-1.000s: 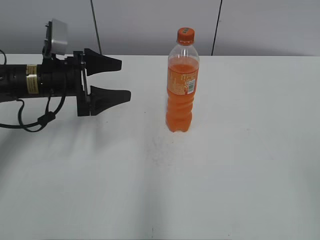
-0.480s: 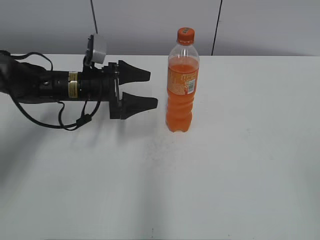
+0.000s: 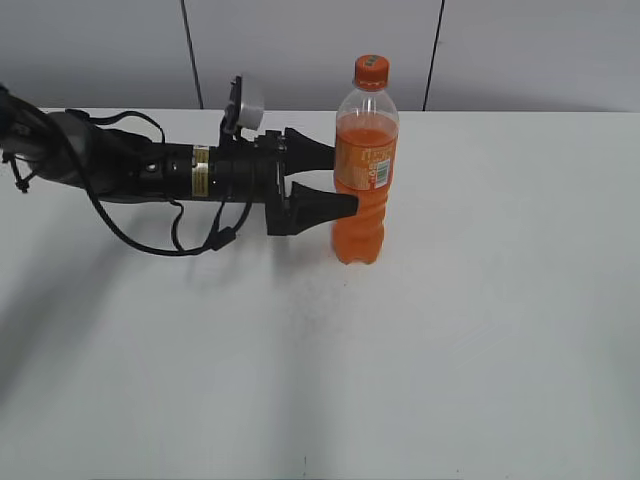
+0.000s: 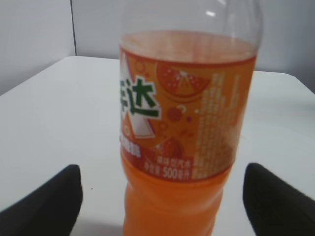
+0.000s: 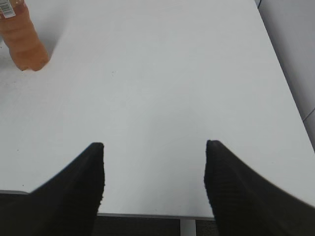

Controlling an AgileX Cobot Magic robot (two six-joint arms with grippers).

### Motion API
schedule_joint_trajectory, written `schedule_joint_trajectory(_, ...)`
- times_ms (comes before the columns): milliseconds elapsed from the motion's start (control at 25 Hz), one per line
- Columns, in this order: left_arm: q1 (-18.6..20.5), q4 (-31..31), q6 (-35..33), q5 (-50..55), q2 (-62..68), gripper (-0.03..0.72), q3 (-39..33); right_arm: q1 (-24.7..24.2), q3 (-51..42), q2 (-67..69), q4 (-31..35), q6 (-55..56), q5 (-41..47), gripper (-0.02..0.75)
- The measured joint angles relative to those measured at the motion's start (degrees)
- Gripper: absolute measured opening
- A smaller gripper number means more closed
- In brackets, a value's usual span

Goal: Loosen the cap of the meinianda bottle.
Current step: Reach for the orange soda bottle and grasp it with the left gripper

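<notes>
The meinianda bottle (image 3: 365, 175) stands upright on the white table (image 3: 480, 330), full of orange drink, with its orange cap (image 3: 371, 68) on top. My left gripper (image 3: 340, 182) is open, lying level, with its two black fingertips reaching the bottle's left side at label height. In the left wrist view the bottle (image 4: 184, 147) fills the middle between the open fingers (image 4: 162, 196), apart from both. My right gripper (image 5: 153, 172) is open and empty above the table's near edge; the bottle's base (image 5: 22, 42) shows far at the top left there. The right arm is out of the exterior view.
A grey panelled wall (image 3: 300, 50) runs behind the table. The table's right edge (image 5: 285, 83) and front edge (image 5: 152, 215) show in the right wrist view.
My left arm has moved steadily to the right, from well left of the bottle until its open fingertips reach the bottle's side. The bottle has not moved.
</notes>
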State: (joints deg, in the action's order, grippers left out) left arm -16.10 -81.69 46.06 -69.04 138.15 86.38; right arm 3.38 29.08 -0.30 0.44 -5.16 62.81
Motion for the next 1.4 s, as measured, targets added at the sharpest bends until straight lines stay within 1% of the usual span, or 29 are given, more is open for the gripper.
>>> schedule_joint_trajectory(200, -1.7, 0.0, 0.4, 0.0, 2.2, 0.590, 2.2, 0.0, 0.0, 0.0, 0.0, 0.0, 0.0, 0.480)
schedule_joint_trajectory(440, -3.7, 0.2, 3.0, 0.1, 4.7, 0.590, 6.4, 0.0, 0.0, 0.0, 0.0, 0.0, 0.0, 0.480)
schedule_joint_trajectory(680, -4.5, 0.7, 4.6, 0.0, 5.8, 0.585, 8.6, 0.0, 0.0, 0.0, 0.0, 0.0, 0.0, 0.480)
schedule_joint_trajectory(800, -4.5, 0.7, 4.7, 0.0, 6.0, 0.547, 8.6, 0.0, 0.0, 0.0, 0.0, 0.0, 0.0, 0.480)
schedule_joint_trajectory(1000, -4.5, 0.7, 4.7, 0.0, 6.0, 0.431, 8.7, 0.0, 0.0, 0.0, 0.0, 0.0, 0.0, 0.480)
schedule_joint_trajectory(1040, -4.5, 0.6, 4.7, 0.0, 6.0, 0.422, 8.7, 0.0, 0.0, 0.0, 0.0, 0.0, 0.0, 0.480)
schedule_joint_trajectory(1400, -4.2, -0.3, 4.8, 0.0, 6.0, 0.421, 8.8, 0.0, 0.0, 0.0, 0.0, 0.0, 0.0, 0.480)
